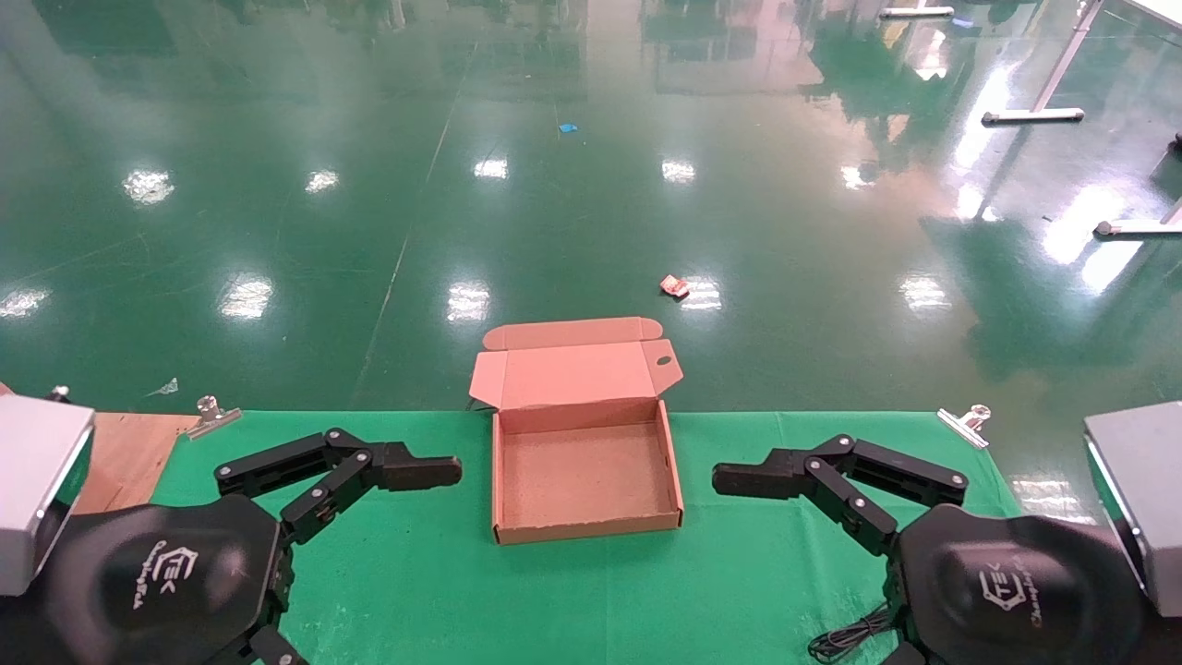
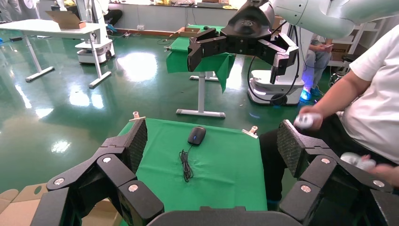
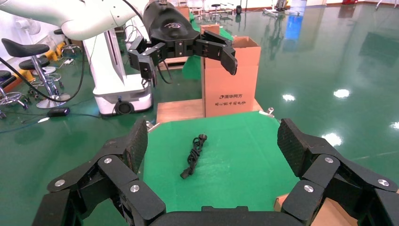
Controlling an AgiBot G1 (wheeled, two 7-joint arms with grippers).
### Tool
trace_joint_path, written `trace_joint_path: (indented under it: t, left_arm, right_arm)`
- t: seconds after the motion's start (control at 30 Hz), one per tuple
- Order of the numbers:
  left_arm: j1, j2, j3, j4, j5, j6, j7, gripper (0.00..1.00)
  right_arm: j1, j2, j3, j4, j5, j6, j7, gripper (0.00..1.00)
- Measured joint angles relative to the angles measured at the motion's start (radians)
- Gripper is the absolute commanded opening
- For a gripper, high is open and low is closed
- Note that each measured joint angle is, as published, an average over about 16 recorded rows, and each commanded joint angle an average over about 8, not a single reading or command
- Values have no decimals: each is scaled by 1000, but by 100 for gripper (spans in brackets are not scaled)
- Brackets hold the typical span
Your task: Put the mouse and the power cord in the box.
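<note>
Two spread grippers flank open box (image 1: pixel 584 480).

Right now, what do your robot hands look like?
Both are black. The left gripper and right gripper each have two long jointed fingers with silver bolts at the links and dimpled rubbery pads inside the tips. Each wrist has a rounded black shell with a white logo, joined to a silver-grey arm block.

Both the left gripper (image 1: pixel 434 471) and right gripper (image 1: pixel 739 480) are showing matte black linked fingers with silver screws, textured pads, rounded black housings bearing white logos, and grey box-shaped wrist sections
</note>
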Motion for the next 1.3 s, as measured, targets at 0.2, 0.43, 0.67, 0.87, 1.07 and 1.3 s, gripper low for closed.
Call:
trace_joint_path:
  t: [0.2,0.43,0.67,0.87,1.07,1.3]
  left_arm:
    - [0,0,0,0,0,0,0,100]
    - [0,0,1,0,1,1,0,100]
    - [-23,5,40,19,76,24,5,100]
    - [-79,20,120,98,219,56,44,100]
    - [-178,50,239,238,425,81,140,100]
    - [-308,111,381,458,657,77,312,100]
  right_arm:
    - [0,0,0,0,0,0,0,100]
    - [0,-4,-3,-4,-2,-2,-6,100]
    - [27,-19,-42,-28,-89,-31,-59,100]
    - [116,-51,-147,-58,-306,-63,-145,100]
    - [254,-114,-307,-111,-624,-71,-250,100]
    - [377,-226,-466,-255,-949,-4,-386,100]
